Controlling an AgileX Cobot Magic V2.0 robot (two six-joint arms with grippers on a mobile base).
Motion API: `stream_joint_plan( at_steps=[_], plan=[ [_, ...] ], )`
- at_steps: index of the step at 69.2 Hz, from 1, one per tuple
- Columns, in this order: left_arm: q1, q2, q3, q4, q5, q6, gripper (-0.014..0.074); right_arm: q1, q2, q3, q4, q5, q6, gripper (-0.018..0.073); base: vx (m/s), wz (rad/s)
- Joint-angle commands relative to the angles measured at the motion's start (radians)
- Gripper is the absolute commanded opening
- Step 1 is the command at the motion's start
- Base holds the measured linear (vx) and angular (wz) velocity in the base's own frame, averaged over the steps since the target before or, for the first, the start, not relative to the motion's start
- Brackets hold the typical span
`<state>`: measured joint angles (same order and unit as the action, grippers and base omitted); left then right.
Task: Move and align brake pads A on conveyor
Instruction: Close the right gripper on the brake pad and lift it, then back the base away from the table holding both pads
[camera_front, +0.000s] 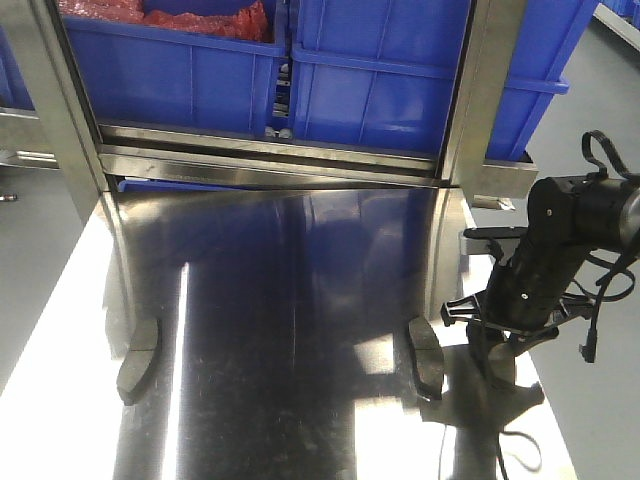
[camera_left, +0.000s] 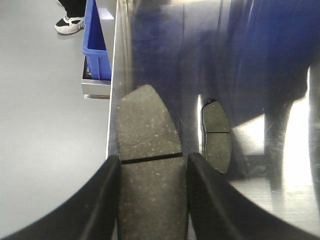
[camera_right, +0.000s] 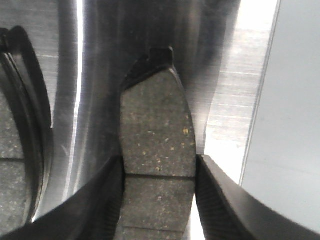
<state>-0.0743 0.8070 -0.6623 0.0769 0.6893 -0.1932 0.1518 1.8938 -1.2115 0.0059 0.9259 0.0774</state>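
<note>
Left hand (camera_left: 154, 159) clamps one brake pad (camera_left: 147, 120); right hand (camera_right: 160, 160), tilted down, clamps another pad (camera_right: 155, 115).

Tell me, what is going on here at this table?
A two-arm robot is working at a shiny steel table. The left gripper is closed on one brake pad near the table's edge. The right gripper is closed on another brake pad. No conveyor belt is in view.

The brake pads A (camera_left: 150, 150) look rough and matt, the steel tabletop (camera_front: 300, 320) glossy.
</note>
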Motion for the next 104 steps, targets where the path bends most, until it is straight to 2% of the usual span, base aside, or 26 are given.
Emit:
stream_joint_plan(
  at_steps=[1,29,38,53,71,104],
  plan=[
    [-0.007,-0.008,-0.027,0.003,-0.073,-0.002,0.0162,-0.002,-0.058,-0.023,0.004,-0.005,-0.012,0.0072,0.00,0.00],
    [-0.007,-0.008,-0.027,0.003,-0.073,-0.002,0.0162,-0.002,-0.202,-0.022,0.005,-0.009,-0.012,0.0063,0.00,0.00],
    [-0.007,-0.008,-0.027,0.003,-0.073,-0.002,0.0162,-0.002,-0.311,0.019,0.025,-0.077,-0.011,0.0064,0.00,0.00],
    [-0.007,-0.008,-0.027,0.003,-0.073,-0.002,0.0162,-0.002,-0.517,0.184,0.037,-0.254,-0.012,0.0066,0.00,0.00],
    [-0.007,-0.008,-0.027,0.003,-0.073,-0.002,0.0162,-0.002,-0.719,0.343,0.030,-0.371,-0.012,0.0067,0.00,0.00],
    [-0.007,-0.008,-0.027,0.003,-0.073,-0.002,0.0162,-0.002,-0.791,0.377,0.030,-0.415,-0.012,0.0067,0.00,0.00]
  ],
)
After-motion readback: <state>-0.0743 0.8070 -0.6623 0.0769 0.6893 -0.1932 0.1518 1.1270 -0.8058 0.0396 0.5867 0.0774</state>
